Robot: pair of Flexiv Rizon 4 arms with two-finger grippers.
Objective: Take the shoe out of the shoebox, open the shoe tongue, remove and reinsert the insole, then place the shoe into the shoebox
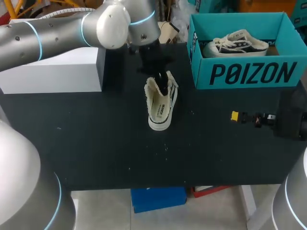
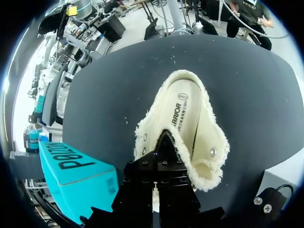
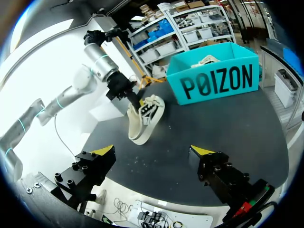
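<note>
Shoe [image 1: 159, 111] removed from box [image 1: 249, 74], tongue [image 2: 176, 148] seemingly clamped between jaws of left gripper [image 1: 162, 85], right gripper [image 3: 153, 151] held with jaws apart; insole [image 2: 183, 111] steps, reboxing undone.

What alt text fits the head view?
My left arm hangs over the black table, its gripper down at the opening of a cream fleece-lined shoe lying mid-table. A teal shoebox at the back right holds a second shoe; a white box sits back left.
</note>
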